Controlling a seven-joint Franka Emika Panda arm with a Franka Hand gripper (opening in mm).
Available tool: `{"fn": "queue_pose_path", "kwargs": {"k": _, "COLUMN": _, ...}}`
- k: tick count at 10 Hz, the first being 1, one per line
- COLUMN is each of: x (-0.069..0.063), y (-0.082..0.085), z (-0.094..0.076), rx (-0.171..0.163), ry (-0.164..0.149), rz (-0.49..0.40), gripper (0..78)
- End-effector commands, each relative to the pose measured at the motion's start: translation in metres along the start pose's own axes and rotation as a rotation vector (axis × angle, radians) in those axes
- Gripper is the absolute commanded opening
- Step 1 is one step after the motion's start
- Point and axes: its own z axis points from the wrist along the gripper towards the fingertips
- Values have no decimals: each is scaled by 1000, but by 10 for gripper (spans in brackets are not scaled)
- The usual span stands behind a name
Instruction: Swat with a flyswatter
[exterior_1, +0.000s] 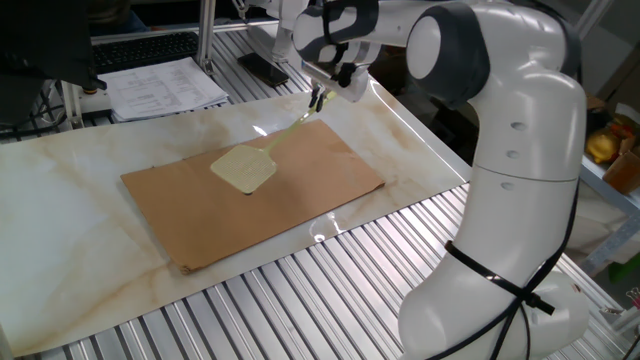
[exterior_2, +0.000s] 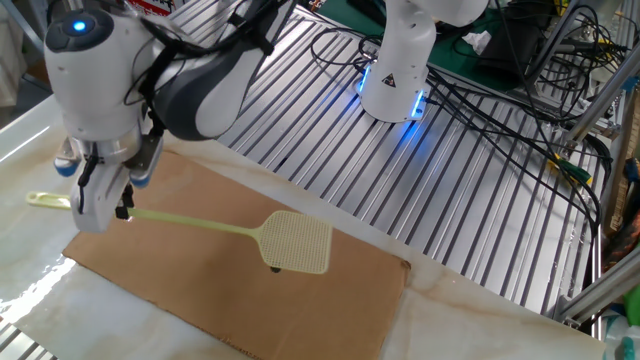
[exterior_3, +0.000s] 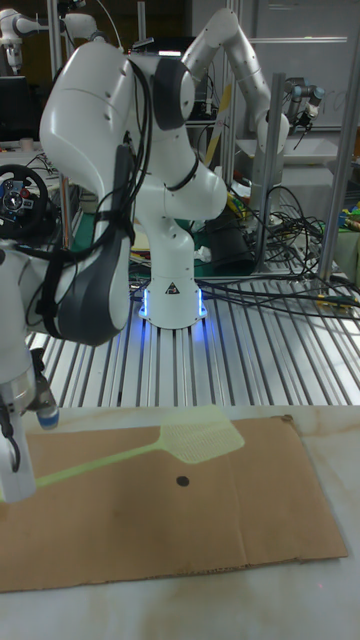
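The pale yellow-green flyswatter (exterior_1: 245, 168) (exterior_2: 293, 242) (exterior_3: 198, 438) slants down over a brown cardboard sheet (exterior_1: 330, 170) (exterior_2: 180, 275) (exterior_3: 260, 520). Its mesh head sits low over a small dark spot (exterior_2: 275, 268) (exterior_3: 182, 481) on the sheet; in one fixed view the head hides the spot. My gripper (exterior_1: 320, 95) (exterior_2: 102, 205) (exterior_3: 12, 465) is shut on the thin handle near its far end, at the sheet's edge.
The sheet lies on a marbled white tabletop (exterior_1: 70, 230). Papers (exterior_1: 165, 85) and a dark device (exterior_1: 262, 67) sit at the back. My arm's base with a blue light (exterior_2: 395, 85) (exterior_3: 170, 295) and cables (exterior_2: 520, 110) stand on the ribbed metal surface.
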Motion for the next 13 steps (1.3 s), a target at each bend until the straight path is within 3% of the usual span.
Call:
{"fn": "queue_pose_path", "kwargs": {"k": 1, "x": -2, "y": 0, "z": 3, "rx": -21, "ry": -24, "rz": -11, "gripper": 12}}
{"fn": "queue_pose_path", "kwargs": {"k": 3, "x": -3, "y": -3, "z": 4, "rx": -38, "ry": -113, "rz": -35, "gripper": 12}}
{"fn": "queue_pose_path", "kwargs": {"k": 5, "x": -3, "y": -2, "z": 8, "rx": -51, "ry": -235, "rz": -26, "gripper": 12}}
{"fn": "queue_pose_path", "kwargs": {"k": 8, "x": -1, "y": 1, "z": 17, "rx": -128, "ry": -394, "rz": -20, "gripper": 12}}
{"fn": "queue_pose_path", "kwargs": {"k": 12, "x": -1, "y": 2, "z": 20, "rx": -155, "ry": -430, "rz": -8, "gripper": 12}}
{"fn": "queue_pose_path", "kwargs": {"k": 13, "x": -1, "y": 2, "z": 21, "rx": -148, "ry": -414, "rz": -12, "gripper": 12}}
